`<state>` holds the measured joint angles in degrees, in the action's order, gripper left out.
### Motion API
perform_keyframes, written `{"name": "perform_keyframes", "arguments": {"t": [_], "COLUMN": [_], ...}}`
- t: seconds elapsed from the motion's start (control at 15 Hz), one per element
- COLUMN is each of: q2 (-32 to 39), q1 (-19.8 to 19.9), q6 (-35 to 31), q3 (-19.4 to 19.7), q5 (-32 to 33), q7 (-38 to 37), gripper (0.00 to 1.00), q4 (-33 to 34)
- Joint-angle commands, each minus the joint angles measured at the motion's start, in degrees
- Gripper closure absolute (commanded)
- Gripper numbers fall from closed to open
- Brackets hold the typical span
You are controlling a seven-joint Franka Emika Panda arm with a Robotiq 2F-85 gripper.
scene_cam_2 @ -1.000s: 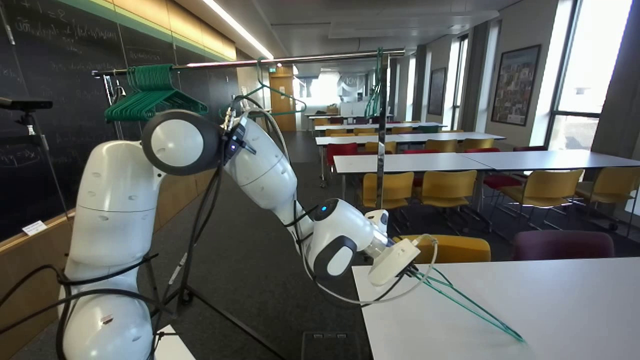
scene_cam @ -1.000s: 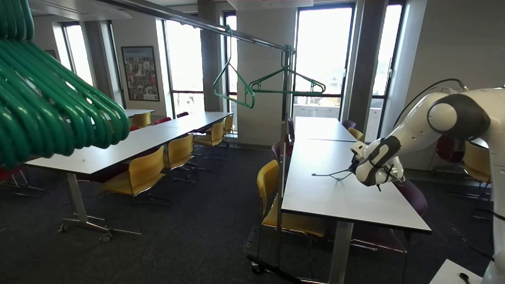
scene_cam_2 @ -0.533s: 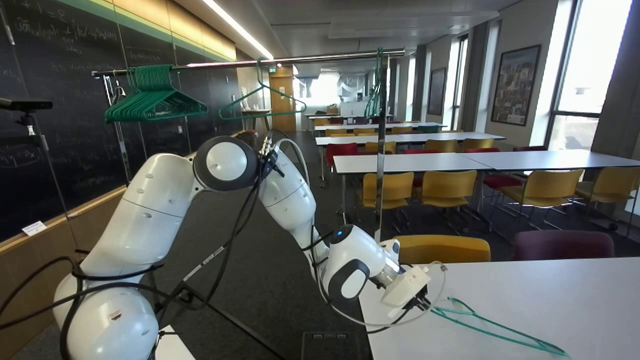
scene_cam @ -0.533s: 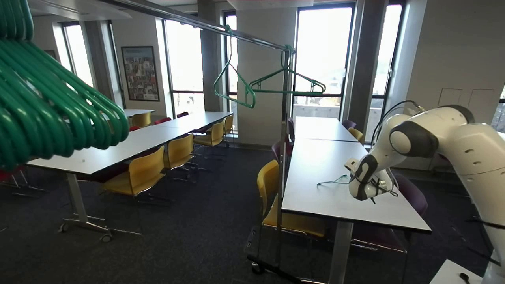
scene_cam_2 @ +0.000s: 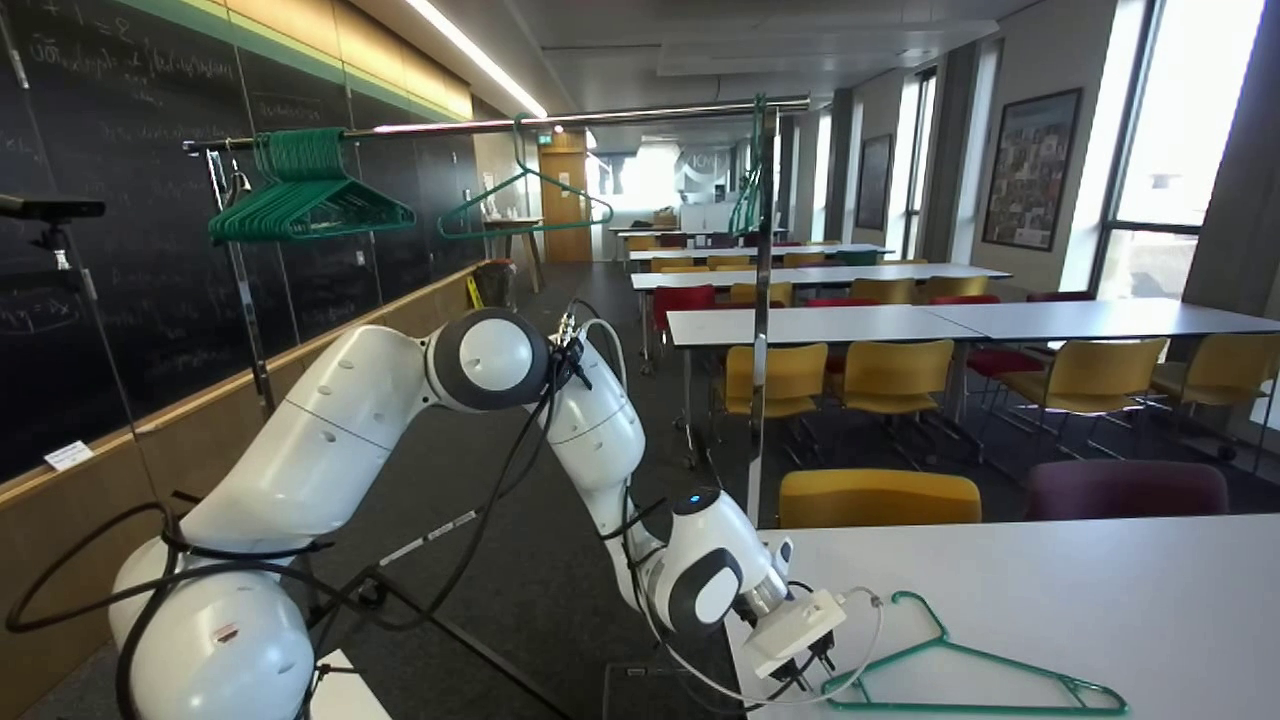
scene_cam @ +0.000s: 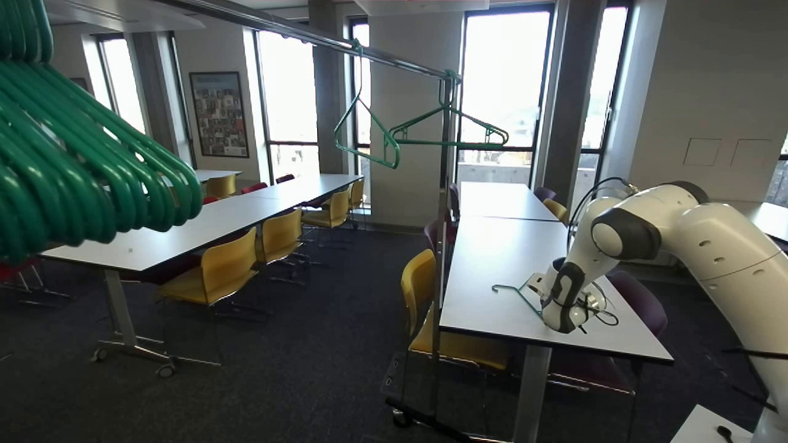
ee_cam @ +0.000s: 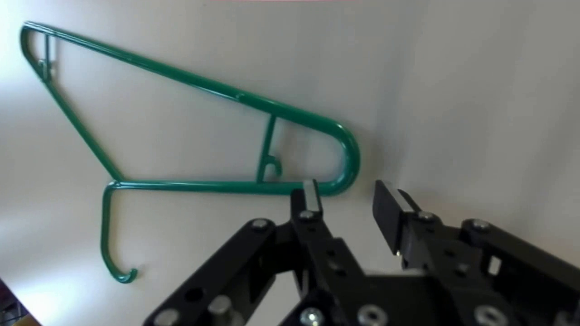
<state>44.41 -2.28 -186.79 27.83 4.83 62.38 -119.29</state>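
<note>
A green plastic hanger (ee_cam: 195, 80) lies flat on the white table (ee_cam: 476, 90) in the wrist view, its hook pointing to the lower left. It also shows in both exterior views (scene_cam: 523, 299) (scene_cam_2: 1010, 661). My gripper (ee_cam: 346, 192) is open with nothing between its fingers. The left finger overlaps the hanger's lower arm near the rounded end, and the right finger is beyond that end. I cannot tell whether the left finger touches it. In an exterior view the gripper (scene_cam_2: 808, 668) is low over the table's near corner beside the hanger.
A metal clothes rail (scene_cam: 406, 61) (scene_cam_2: 650, 117) stands beside the table, its post (scene_cam_2: 762, 300) near the arm. A bunch of green hangers (scene_cam: 80, 172) (scene_cam_2: 305, 195) and a few separate ones hang on it. A yellow chair (scene_cam_2: 880, 498) and a purple chair (scene_cam_2: 1127, 492) stand at the table.
My gripper has come down to the table and opened, letting go of the hanger. The hanger, earlier held tilted in the gripper, now lies flat. The arm has lowered and shifted.
</note>
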Motion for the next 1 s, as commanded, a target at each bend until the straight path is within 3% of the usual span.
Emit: {"name": "perform_keyframes", "arguments": {"t": [0.0, 0.13, 0.27, 0.4, 0.47, 0.73, 0.93], "q2": [-7.07, -12.05, -17.36, -23.55, -26.40, -38.34, -45.32], "q1": [8.74, 16.88, 22.64, 29.29, 33.62, 26.96, 20.59], "q6": [7.76, 12.10, 15.25, 18.85, 21.41, 24.84, 23.89], "q3": [-9.45, -18.78, -27.43, -36.49, -40.84, -36.31, -31.01], "q5": [7.25, 8.83, -0.42, -10.05, -8.51, -13.54, -9.36], "q7": [-3.09, -2.63, 6.56, 13.99, 11.58, 7.38, 0.06], "gripper": [0.27, 0.14, 0.01, 0.00, 0.00, 0.00, 0.00], "q4": [-0.40, -1.97, -5.60, -9.02, -10.12, -17.10, -22.00]}}
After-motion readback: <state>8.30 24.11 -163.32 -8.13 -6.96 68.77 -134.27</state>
